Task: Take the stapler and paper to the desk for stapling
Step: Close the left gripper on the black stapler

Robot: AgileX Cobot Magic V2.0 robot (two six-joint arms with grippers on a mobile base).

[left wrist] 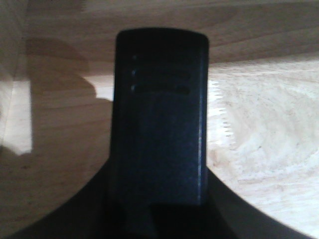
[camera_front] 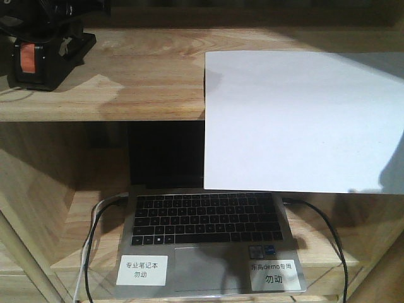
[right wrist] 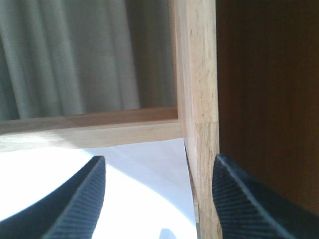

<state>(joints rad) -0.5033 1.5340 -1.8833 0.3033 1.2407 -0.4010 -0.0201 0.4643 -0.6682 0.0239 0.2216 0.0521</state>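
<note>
A dark stapler (left wrist: 159, 114) fills the middle of the left wrist view, pointing away over the wooden shelf top. My left gripper (left wrist: 159, 209) is shut on its near end; in the front view it (camera_front: 38, 57) sits at the far left of the upper shelf. A white sheet of paper (camera_front: 303, 120) lies on the right of that shelf and hangs over its front edge. My right gripper (right wrist: 159, 159) is open, with the paper (right wrist: 144, 199) beyond its fingers (right wrist: 79, 204). It does not show in the front view.
A wooden upright (right wrist: 199, 99) of the shelf stands just inside my right gripper's right finger. An open laptop (camera_front: 208, 233) with two white labels sits on the lower shelf, its screen partly hidden by the paper. Black cables (camera_front: 88, 252) run at both of its sides.
</note>
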